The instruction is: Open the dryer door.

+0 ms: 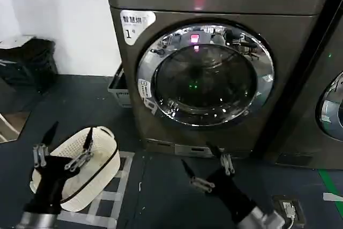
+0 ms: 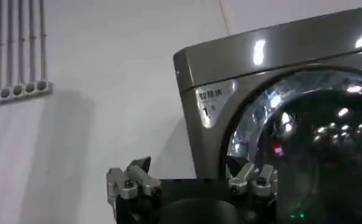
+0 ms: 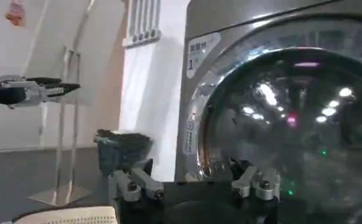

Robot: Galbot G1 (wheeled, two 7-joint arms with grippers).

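Left gripper (image 1: 68,144) low on the left, fingers spread open, over a white laundry basket (image 1: 86,178), far from the dryer (image 1: 161,79). Dryer door (image 1: 205,75) shut, up ahead, round. Right gripper (image 1: 205,171) open and empty, just below the door, nearer. Best arm for the pull, probably.

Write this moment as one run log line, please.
dryer door: closed | left claw: open, low, left of dryer, above white basket | right claw: open, low before door, no contact
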